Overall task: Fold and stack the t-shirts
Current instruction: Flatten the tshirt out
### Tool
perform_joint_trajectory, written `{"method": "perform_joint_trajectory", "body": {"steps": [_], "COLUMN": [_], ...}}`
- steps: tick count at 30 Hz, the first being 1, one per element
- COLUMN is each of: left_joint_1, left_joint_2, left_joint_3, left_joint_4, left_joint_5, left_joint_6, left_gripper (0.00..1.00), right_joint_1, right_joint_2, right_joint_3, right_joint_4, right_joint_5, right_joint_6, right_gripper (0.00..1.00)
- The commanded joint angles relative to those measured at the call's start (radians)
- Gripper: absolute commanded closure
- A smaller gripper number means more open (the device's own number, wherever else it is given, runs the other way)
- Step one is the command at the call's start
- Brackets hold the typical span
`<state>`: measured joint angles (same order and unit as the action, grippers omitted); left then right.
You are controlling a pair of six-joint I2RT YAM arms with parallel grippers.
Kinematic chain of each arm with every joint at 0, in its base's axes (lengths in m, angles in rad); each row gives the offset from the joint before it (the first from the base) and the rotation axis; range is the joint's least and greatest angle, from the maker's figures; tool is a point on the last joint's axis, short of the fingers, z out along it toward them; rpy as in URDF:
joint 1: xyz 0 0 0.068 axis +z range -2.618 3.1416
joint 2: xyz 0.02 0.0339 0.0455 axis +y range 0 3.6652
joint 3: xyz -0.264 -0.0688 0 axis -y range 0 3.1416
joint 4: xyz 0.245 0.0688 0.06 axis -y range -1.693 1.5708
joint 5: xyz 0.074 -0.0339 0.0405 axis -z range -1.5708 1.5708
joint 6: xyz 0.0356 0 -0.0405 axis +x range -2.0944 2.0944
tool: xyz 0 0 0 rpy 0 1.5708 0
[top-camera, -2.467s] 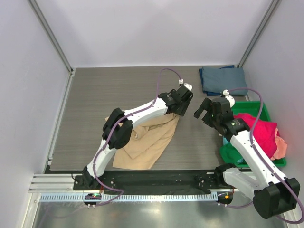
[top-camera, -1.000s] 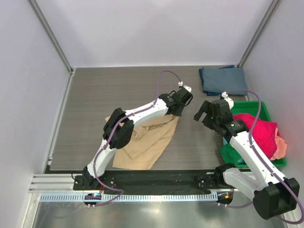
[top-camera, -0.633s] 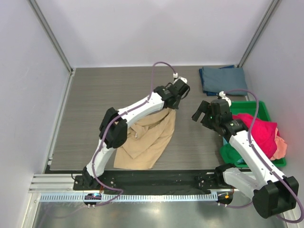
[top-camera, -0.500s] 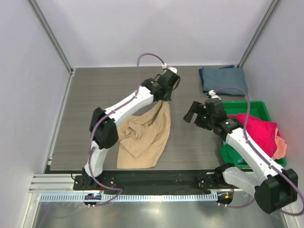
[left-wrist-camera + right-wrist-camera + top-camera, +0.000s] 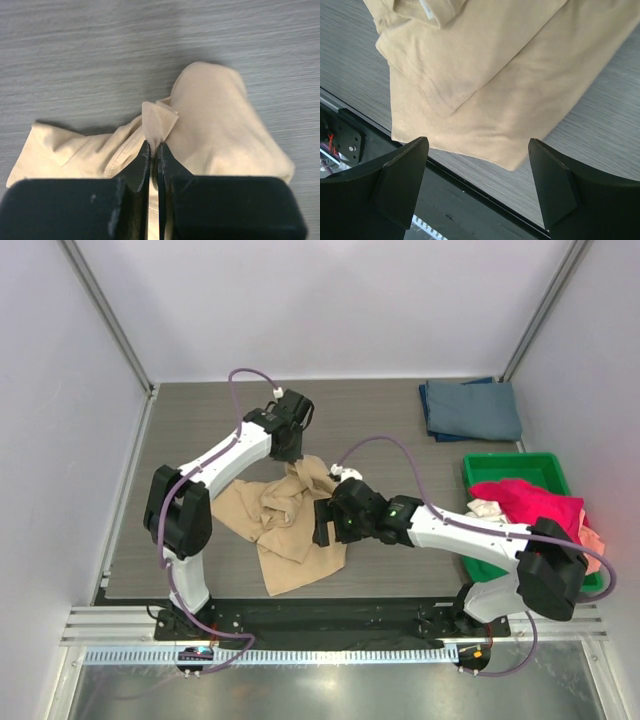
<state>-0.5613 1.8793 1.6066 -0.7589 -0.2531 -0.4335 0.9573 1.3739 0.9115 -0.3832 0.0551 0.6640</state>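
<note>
A robot lab cell: bare white panels (image 5: 330, 310), aluminium posts (image 5: 107, 315), a black mounting rail (image 5: 330, 613).

The tan shirt (image 5: 285, 525) is soft matt cloth, a thin knit with a stitched hem and loose creases. The bench (image 5: 200, 440) under it looks like grey wood-grain laminate, streaky and dull. The jaws of the left gripper (image 5: 154, 147) and right gripper (image 5: 477, 141) are matt black plastic. The left arm (image 5: 225, 450) and right arm (image 5: 460, 532) wear smooth white shells with a faint sheen. The bin (image 5: 505, 458) is glossy green plastic, and the magenta shirt (image 5: 535, 508) in it is soft cloth, like the folded blue-grey shirt (image 5: 470, 410). The front rail (image 5: 110, 621) is bare metal.
</note>
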Motion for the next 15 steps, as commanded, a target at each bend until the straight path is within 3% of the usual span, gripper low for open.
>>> {"method": "perform_joint_trajectory", "body": {"steps": [1, 10, 15], "left_joint_1": [0.015, 0.017, 0.026], "left_joint_2": [-0.036, 0.012, -0.043], "left_joint_3": [0.006, 0.098, 0.013], "left_joint_4": [0.009, -0.114, -0.051], "left_joint_5": [0.038, 0.112, 0.107], "left_joint_6": [0.009, 0.045, 0.072], "left_gripper": [1.0, 1.0, 1.0], "right_joint_1": [0.043, 0.086, 0.1], "right_joint_2": [0.043, 0.142, 0.195], "right_joint_3": [-0.005, 0.032, 0.055], "right_joint_4": [0.084, 0.11, 0.112], "right_joint_5": [0.037, 0.031, 0.034], "right_joint_6": [0.046, 0.045, 0.045], "right_gripper": [0.14, 0.15, 0.16]}}
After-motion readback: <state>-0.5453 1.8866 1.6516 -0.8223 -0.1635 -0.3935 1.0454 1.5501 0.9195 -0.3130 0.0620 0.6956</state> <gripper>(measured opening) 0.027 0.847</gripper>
